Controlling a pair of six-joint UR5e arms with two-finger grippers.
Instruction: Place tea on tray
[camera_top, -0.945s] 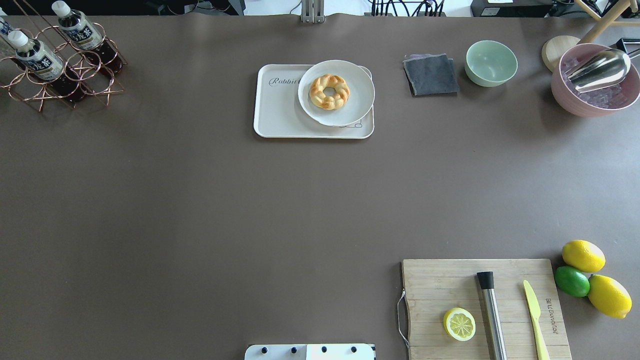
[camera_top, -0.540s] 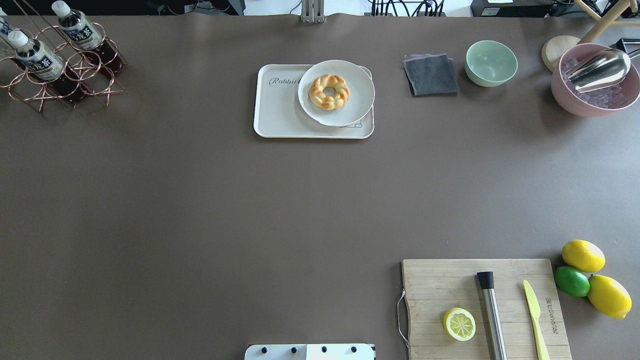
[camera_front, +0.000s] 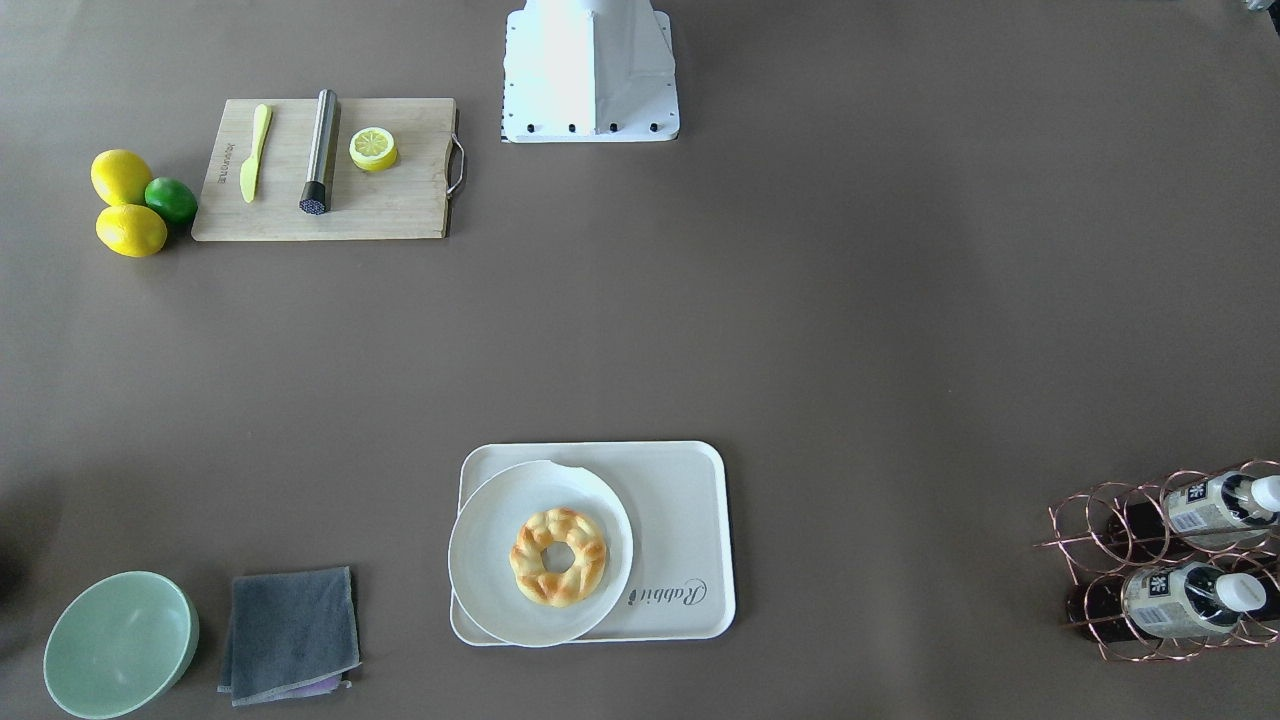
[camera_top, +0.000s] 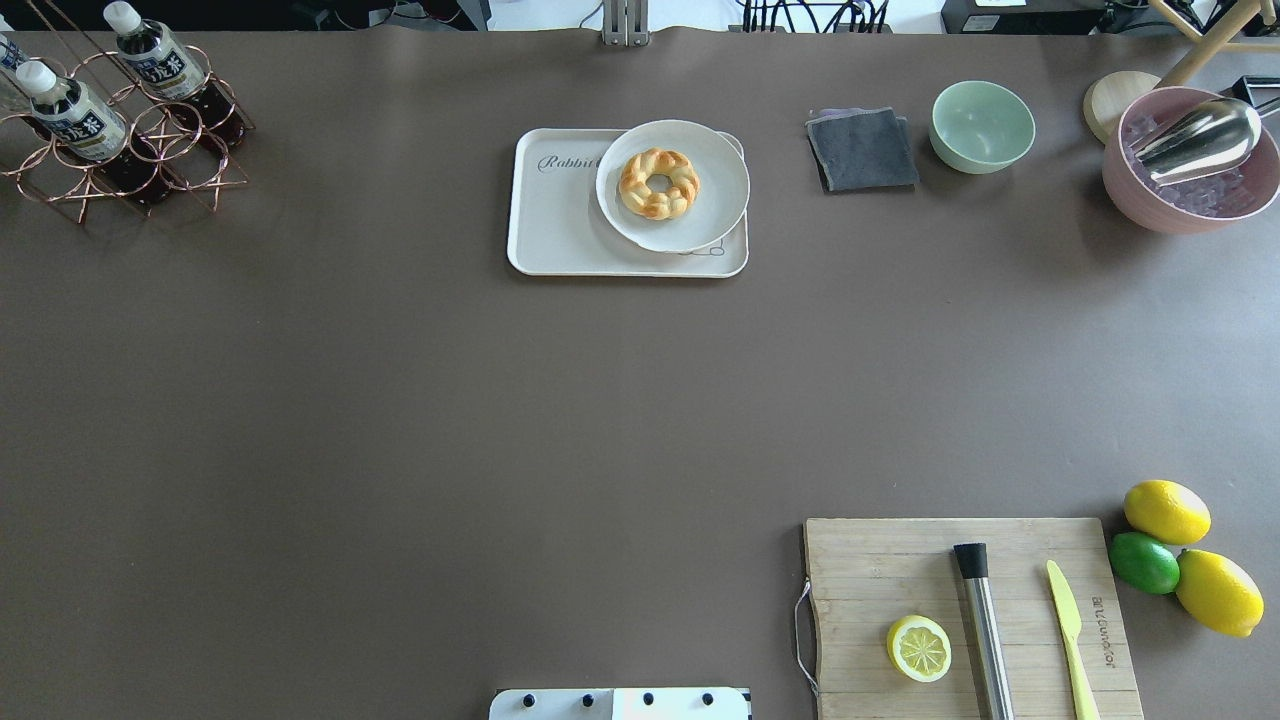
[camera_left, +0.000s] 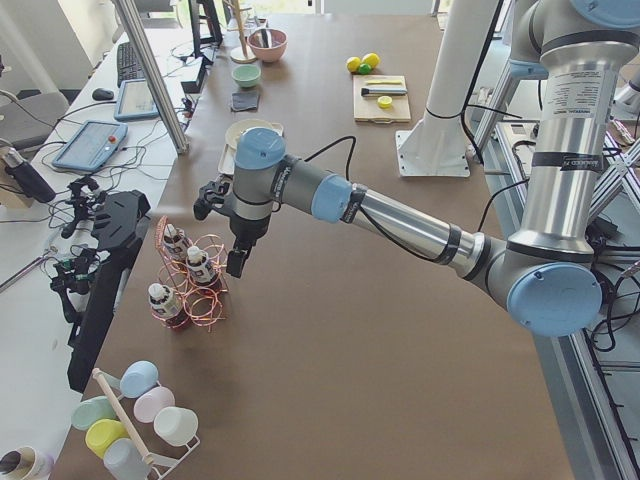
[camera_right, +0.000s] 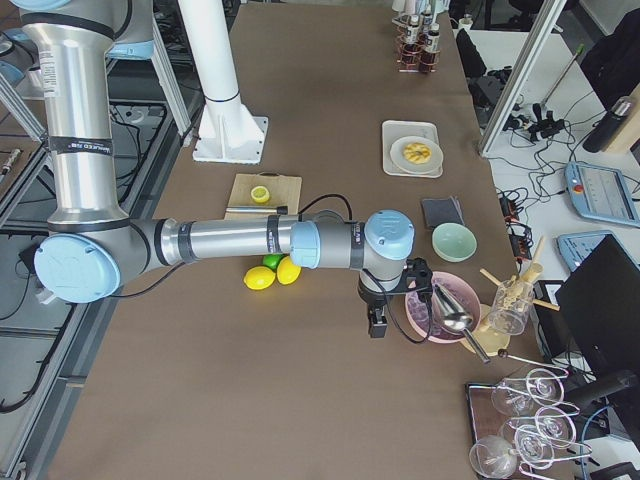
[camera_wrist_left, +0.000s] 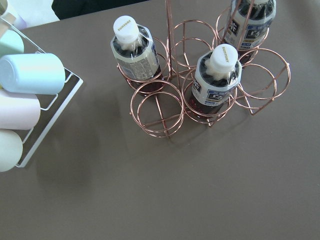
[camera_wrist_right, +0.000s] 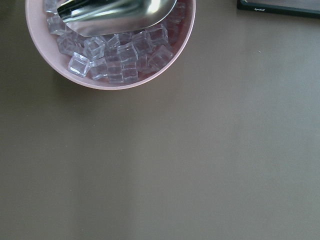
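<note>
Overhead view: nothing has shifted over the last second. Tea (camera_wrist_left: 217, 80) still sits in the wire rack (camera_wrist_left: 160, 107) just below left pincer (camera_left: 234, 263); the pincer is spread. Tray (camera_top: 560, 230) well apart. Pick not begun.

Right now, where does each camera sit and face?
Front: across table, facing the base; tray near.
Overhead: behind, above the base, facing forward; same tray.
Left side: table's left end; left gripper by bottles.
Right side: right end; right gripper beside ice bowl.
Left wrist: down on those bottles; no body.
Right wrist: down on that ice bowl; no body.
</note>
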